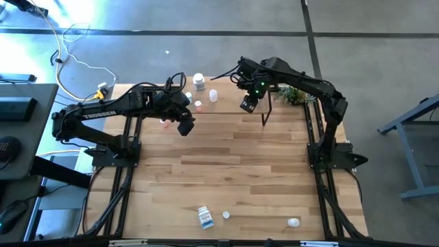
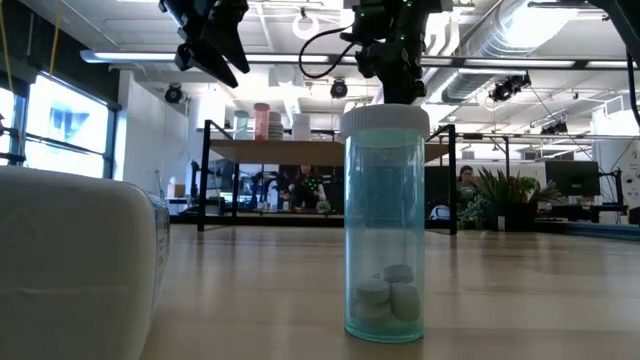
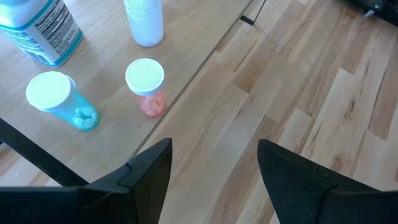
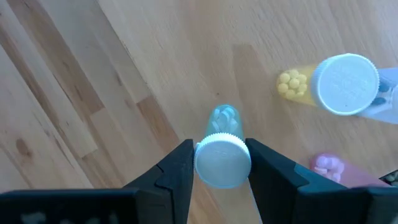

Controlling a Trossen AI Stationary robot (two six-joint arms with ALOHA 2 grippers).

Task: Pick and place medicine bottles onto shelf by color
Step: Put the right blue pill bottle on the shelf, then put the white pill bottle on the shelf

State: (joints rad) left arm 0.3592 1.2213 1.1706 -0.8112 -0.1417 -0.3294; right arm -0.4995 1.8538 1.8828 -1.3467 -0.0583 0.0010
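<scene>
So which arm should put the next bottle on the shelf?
The right arm, probably. Its hand is shut on a blue bottle right above the shelf. The left hand is open and holds nothing, near the shelf's edge.

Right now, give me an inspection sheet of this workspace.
Surface: plank-patterned wooden tabletop, nothing spilled.
Job's things: shelf at the far edge carries a blue vial, a pink vial, a white bottle and a large labelled bottle; three more bottles sit near the front edge, one being a blue-labelled bottle.
Clutter: small plant.
Grippers: right tool shut on a teal vial over the shelf; left tool open, empty, beside the shelf edge.
Cables: loose white cable on floor.
Surroundings: person seated beyond the table.
</scene>
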